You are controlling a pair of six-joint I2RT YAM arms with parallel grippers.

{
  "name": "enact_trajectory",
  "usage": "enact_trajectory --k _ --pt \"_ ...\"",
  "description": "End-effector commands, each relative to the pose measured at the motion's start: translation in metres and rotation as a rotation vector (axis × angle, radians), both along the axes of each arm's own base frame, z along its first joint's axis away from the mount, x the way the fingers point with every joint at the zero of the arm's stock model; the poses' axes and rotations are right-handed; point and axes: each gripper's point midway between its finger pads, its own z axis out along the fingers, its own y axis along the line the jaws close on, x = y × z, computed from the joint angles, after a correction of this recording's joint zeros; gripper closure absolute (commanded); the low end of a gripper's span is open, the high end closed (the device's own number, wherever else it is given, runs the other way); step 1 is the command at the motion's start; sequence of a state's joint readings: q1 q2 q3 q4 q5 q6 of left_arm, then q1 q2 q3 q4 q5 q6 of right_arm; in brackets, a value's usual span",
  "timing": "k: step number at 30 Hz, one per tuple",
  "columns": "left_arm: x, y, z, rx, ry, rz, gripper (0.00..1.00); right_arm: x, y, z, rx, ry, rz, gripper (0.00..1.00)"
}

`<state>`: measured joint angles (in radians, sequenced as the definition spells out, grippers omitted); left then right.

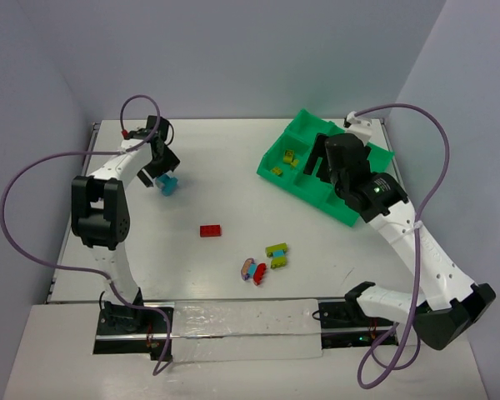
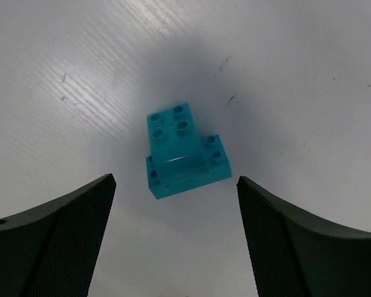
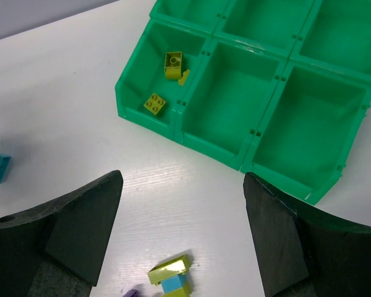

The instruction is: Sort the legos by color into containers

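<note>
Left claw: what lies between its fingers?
A cyan-blue studded plastic brick on the white table, clear of both fingers of the left claw; the left wrist view shows it.

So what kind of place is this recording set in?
Looks like a robotics lab test cell, not a home: a plain white table boxed in by blank wall panels, a cabled left arm and right arm bolted at its near edge, and a green tray for sorting legos.

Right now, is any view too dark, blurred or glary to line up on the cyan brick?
Left wrist view: the cyan brick is sharp but sits in a soft dark shadow, streaky sheen on the table. Top external view: evenly lit, brick tiny. Right wrist view: green tray crisp.
</note>
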<state>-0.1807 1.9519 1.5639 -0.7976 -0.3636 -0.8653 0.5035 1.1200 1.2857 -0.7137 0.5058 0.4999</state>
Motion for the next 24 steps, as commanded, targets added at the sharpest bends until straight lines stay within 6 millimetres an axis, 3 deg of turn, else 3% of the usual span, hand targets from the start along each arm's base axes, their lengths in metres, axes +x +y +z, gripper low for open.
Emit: enact_trajectory --k 1,13,24 --pt "0.025 -0.009 0.004 -0.050 -0.063 0.020 0.13 0.005 0.005 0.025 0.019 -0.054 0.013 0.14" --pt "0.030 -0.001 -0.016 -0.051 -0.052 0.048 0.26 0.009 0.008 0.021 0.013 -0.034 0.016 0.14" --pt "0.032 0.001 -0.011 -0.036 -0.051 -0.010 0.65 0.012 0.011 0.024 0.022 -0.032 0.015 0.14"
